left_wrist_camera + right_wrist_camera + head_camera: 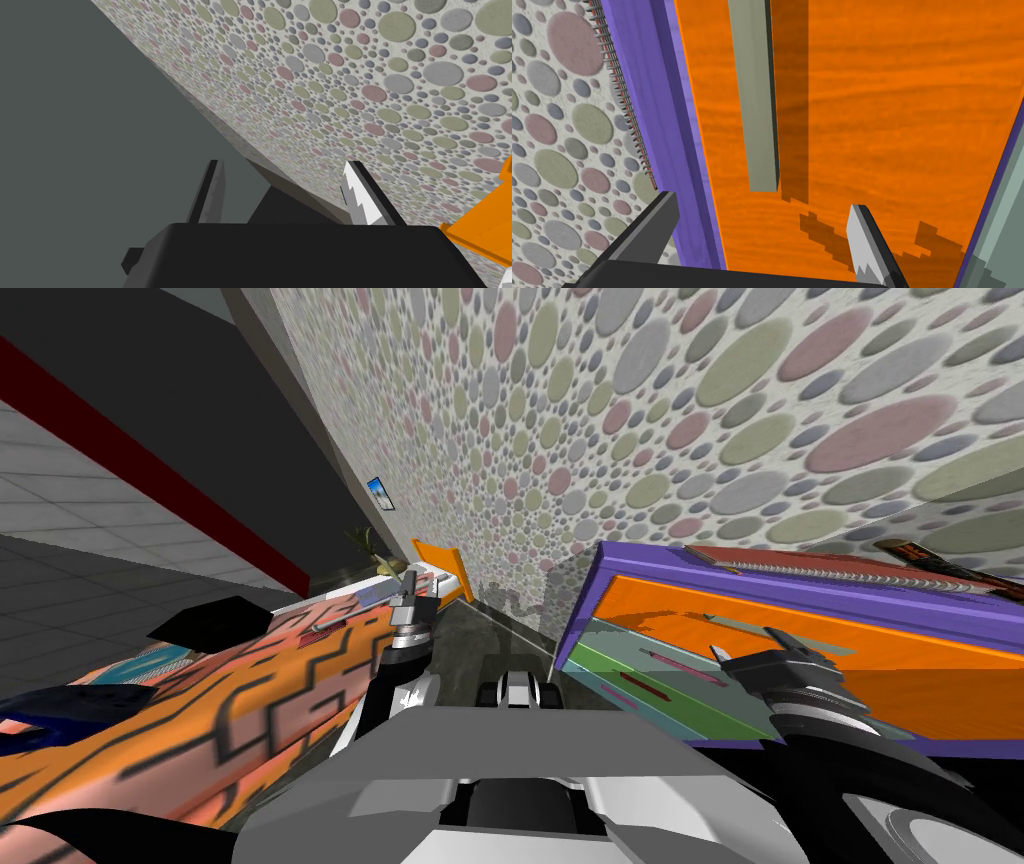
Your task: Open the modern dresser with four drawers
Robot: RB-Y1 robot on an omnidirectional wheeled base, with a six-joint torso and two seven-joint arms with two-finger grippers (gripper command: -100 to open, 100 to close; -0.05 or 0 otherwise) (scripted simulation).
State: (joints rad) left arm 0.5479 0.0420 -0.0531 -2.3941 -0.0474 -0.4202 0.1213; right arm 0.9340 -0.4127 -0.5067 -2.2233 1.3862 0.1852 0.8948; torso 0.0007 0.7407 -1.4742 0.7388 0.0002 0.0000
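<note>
Hovering empty and wide open at the dresser, the right gripper may close short of the grey handle on its orange top drawer or jam the purple frame; the left gripper hangs open, off the dresser.

Dark body of the left gripper seen along the edge, its two fingers held well apart, dotted wall seen beyond the gripper, plain grey surface joined to it beyond the darker finger, orange piece seen beside the lighter finger
</note>
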